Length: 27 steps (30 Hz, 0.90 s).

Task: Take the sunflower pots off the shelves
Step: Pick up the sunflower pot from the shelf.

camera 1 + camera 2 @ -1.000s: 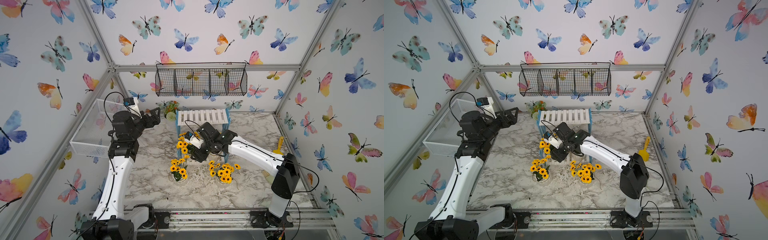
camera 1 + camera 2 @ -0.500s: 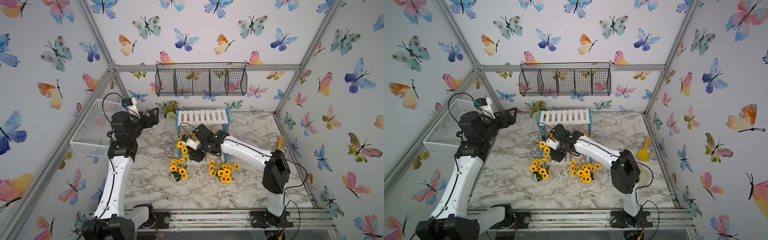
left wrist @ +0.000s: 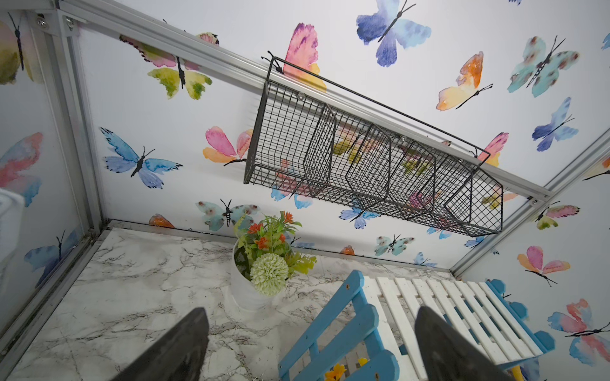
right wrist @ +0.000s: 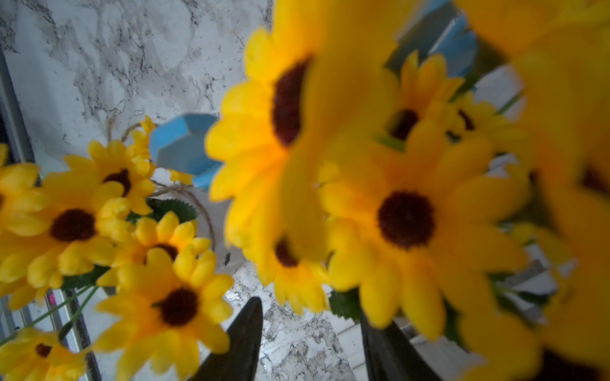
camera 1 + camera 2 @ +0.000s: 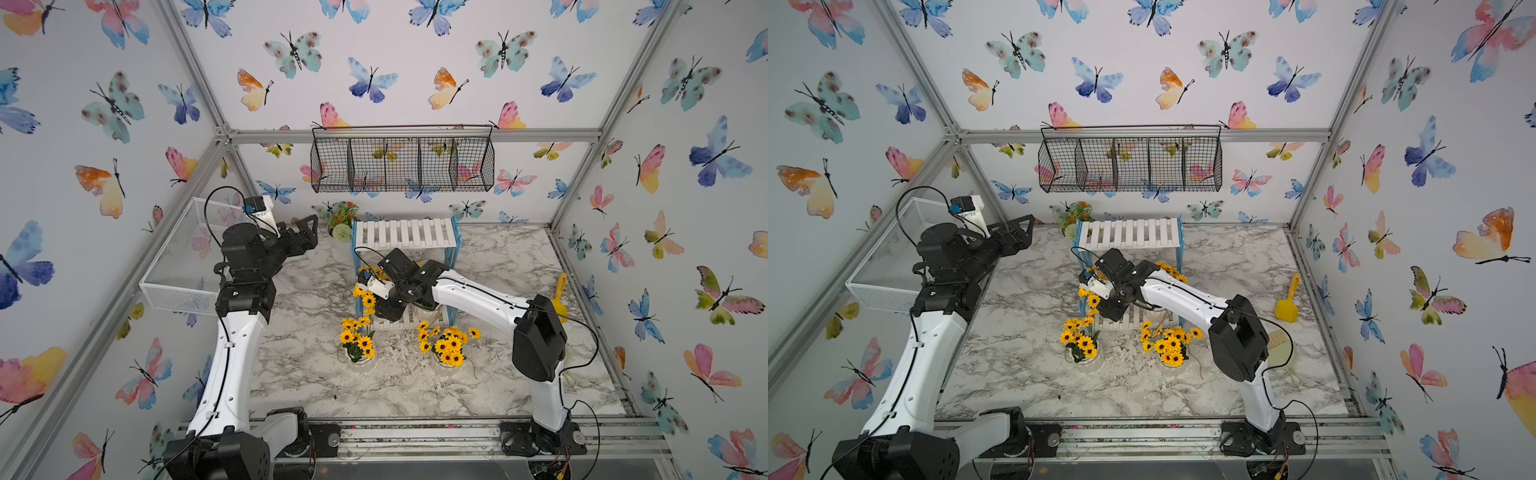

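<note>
Marble-patterned tabletop (image 5: 299,365) holds two of the sunflower pots just in front of the shelves (image 5: 405,233): the near-left sunflower pot (image 5: 357,347) and the near-right sunflower pot (image 5: 446,347), both upright and a little apart. Down at the lower tier the right arm reaches in from the front. The right gripper (image 4: 310,306) sits among the blooms of a third sunflower pot (image 5: 368,298) at the tier's left end, where flowers spill past the blue side frame; the pot itself is hidden under the wrist. In that arm's wrist view the jaws stand partly apart with marble showing between the tips. Nothing is seen clamped there, though blurred petals cover much of the lens. A fourth sunflower pot (image 5: 1169,270) shows as yellow heads behind that arm and a bit of pale pot below it, toward the tier's right end. The left gripper (image 5: 309,232) hangs in the air over the back left of the table, jaws spread wide and holding nothing. It points towards the white pot with orange-red flowers (image 3: 247,293), which stands just beside the shelves' left frame. A black wire basket (image 5: 403,164) hangs on the back wall, a white mesh basket (image 5: 183,266) sits at the left side, and a yellow scoop (image 5: 560,297) is by the right edge.
</note>
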Available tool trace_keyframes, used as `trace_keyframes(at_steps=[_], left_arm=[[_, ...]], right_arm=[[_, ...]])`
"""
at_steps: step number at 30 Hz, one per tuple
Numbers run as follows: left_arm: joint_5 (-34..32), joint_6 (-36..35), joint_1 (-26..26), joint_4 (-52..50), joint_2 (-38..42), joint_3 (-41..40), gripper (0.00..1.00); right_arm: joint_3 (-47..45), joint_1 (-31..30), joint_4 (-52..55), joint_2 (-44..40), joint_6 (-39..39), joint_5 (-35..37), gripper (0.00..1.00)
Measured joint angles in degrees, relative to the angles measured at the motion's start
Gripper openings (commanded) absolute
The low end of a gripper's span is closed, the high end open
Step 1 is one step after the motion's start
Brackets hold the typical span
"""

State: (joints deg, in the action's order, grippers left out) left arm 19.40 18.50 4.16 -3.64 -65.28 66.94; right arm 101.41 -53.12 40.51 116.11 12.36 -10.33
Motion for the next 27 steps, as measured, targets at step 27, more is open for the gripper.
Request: trace_keyframes(at_steps=[27], left_arm=[[0.31, 0.04, 0.28, 0.87, -0.15, -0.74, 0.97]], right_arm=[[2.45, 0.00, -1.49, 5.88, 2.01, 1.31, 0.41]])
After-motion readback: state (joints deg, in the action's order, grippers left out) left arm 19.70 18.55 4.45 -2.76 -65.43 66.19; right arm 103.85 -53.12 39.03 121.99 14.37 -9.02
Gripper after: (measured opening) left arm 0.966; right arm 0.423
